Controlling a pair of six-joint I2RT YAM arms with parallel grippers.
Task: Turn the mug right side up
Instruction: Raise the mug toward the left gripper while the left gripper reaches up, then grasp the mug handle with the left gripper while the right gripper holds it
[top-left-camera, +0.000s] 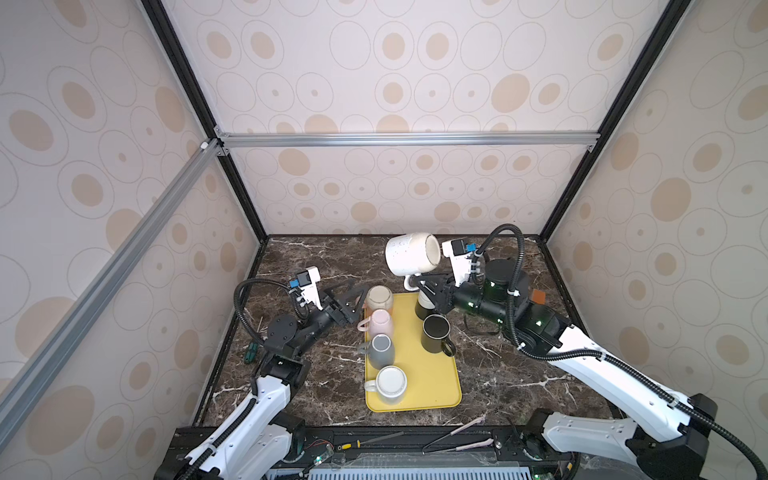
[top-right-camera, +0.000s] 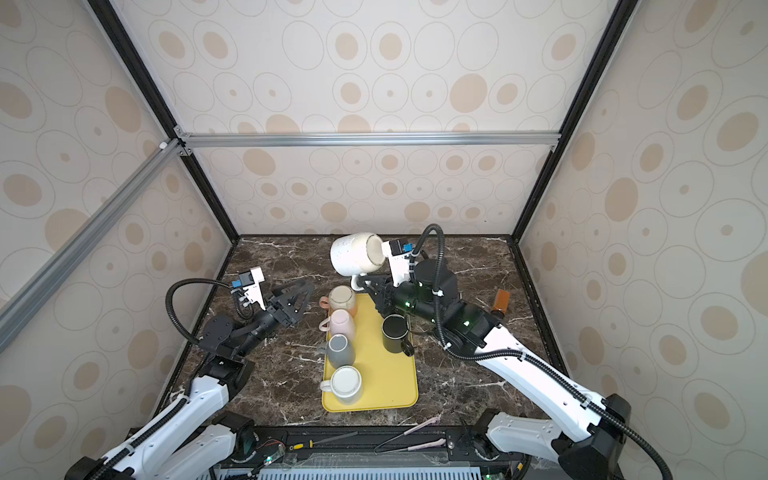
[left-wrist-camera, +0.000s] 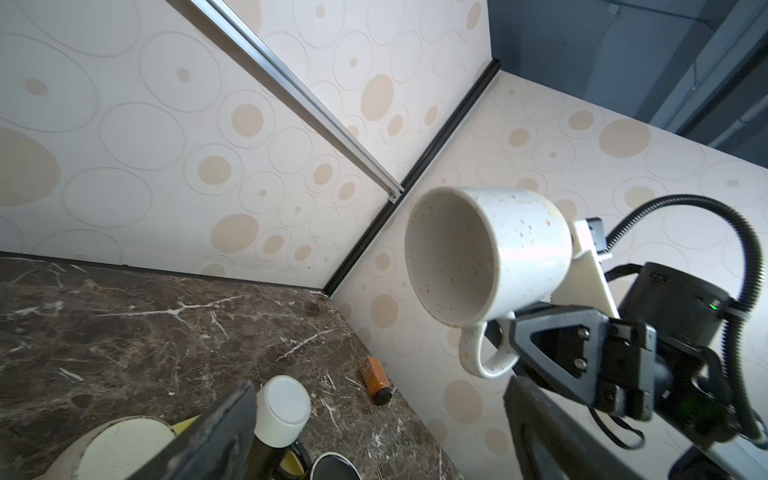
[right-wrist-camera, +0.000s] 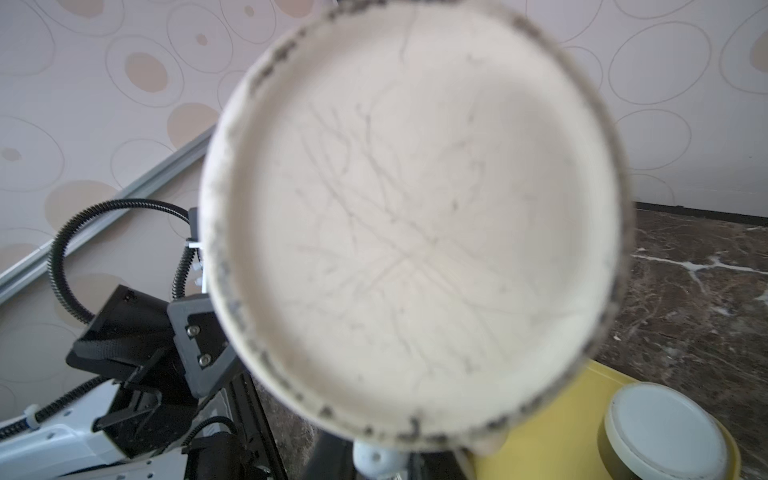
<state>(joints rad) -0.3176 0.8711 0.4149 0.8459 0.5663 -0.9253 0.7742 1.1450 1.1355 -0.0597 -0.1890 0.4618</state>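
A white speckled mug (top-left-camera: 409, 253) (top-right-camera: 355, 253) hangs in the air over the tray's far end, lying on its side with its handle pointing down. My right gripper (top-left-camera: 417, 284) (top-right-camera: 365, 284) is shut on that handle. The mug's mouth (left-wrist-camera: 451, 257) faces the left arm, and its scratched base (right-wrist-camera: 415, 208) fills the right wrist view, hiding most of the right gripper (right-wrist-camera: 378, 461). My left gripper (top-left-camera: 353, 299) (top-right-camera: 301, 297) (left-wrist-camera: 380, 388) stands open and empty, raised near the tray's far left corner, apart from the mug.
A yellow tray (top-left-camera: 428, 382) (top-right-camera: 386, 386) carries a row of upside-down mugs: beige (top-left-camera: 379, 297), pink (top-left-camera: 381, 322), grey (top-left-camera: 382, 349) and white (top-left-camera: 390, 384). A black mug (top-left-camera: 435, 332) stands upright. An orange object (top-left-camera: 539, 296) lies far right. Tools (top-left-camera: 457, 436) lie along the front edge.
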